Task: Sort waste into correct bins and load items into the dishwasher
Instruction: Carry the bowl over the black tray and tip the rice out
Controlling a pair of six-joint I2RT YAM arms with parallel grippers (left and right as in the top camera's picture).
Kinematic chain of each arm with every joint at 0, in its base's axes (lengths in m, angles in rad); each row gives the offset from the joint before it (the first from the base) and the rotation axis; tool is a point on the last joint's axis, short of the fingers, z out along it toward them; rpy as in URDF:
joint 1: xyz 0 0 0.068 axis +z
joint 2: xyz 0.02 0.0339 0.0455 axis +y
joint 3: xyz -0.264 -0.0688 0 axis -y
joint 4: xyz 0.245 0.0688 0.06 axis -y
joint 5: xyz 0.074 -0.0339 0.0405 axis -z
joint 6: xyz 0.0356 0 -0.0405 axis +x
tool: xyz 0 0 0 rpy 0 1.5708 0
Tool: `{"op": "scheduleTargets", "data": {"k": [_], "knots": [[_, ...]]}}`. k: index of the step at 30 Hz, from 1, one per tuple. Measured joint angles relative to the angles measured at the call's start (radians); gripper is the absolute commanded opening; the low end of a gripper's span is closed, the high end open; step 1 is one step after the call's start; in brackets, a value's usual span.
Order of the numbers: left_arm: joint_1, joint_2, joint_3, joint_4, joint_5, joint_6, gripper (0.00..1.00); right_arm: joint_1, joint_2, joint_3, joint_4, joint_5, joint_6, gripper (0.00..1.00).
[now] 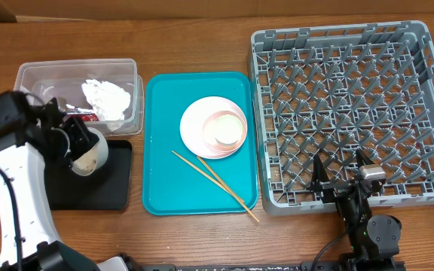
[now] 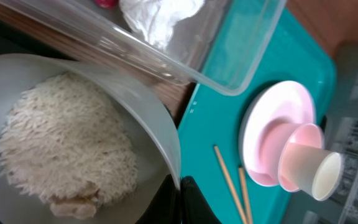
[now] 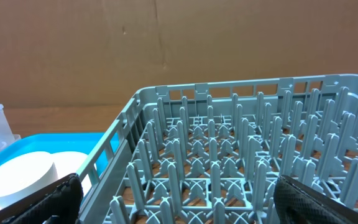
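My left gripper (image 1: 81, 147) is shut on the rim of a whitish bowl (image 2: 157, 124) and holds it tilted over the black tray (image 1: 119, 181). The bowl holds a heap of rice (image 2: 67, 149). The clear tub (image 1: 44, 75) behind it holds a crumpled white tissue (image 1: 108, 98) and a red wrapper (image 1: 89, 117). On the teal tray (image 1: 160, 150) lie a pink plate (image 1: 194, 124), with a small white cup (image 1: 224, 129) on it, and wooden chopsticks (image 1: 213, 184). My right gripper (image 1: 345, 177) is open and empty over the front edge of the grey dish rack (image 1: 353, 98).
The rack (image 3: 229, 155) fills the right wrist view, with the plate (image 3: 23, 174) and teal tray (image 3: 42, 143) to its left. The wooden table shows around everything. The left arm's white body stands at the front left corner.
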Motion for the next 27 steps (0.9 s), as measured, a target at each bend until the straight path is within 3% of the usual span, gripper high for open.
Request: {"op": "scheduleTargets", "data": {"k": [5, 10, 17, 27], "knots": [[0.21, -0.003, -0.208, 0.138, 0.397, 0.161, 0.04, 0.0, 0.0, 0.0, 0.0, 0.0, 0.0, 1.0], [0.449, -0.003, -0.33, 0.146, 0.728, 0.323, 0.04, 0.0, 0.0, 0.0, 0.0, 0.0, 0.0, 1.0], [0.683, -0.004, -0.433, 0.176, 0.888, 0.375, 0.04, 0.0, 0.0, 0.0, 0.0, 0.0, 0.0, 1.0], [0.697, -0.004, -0.444, 0.192, 0.997, 0.389, 0.04, 0.0, 0.0, 0.0, 0.0, 0.0, 0.0, 1.0]]}}
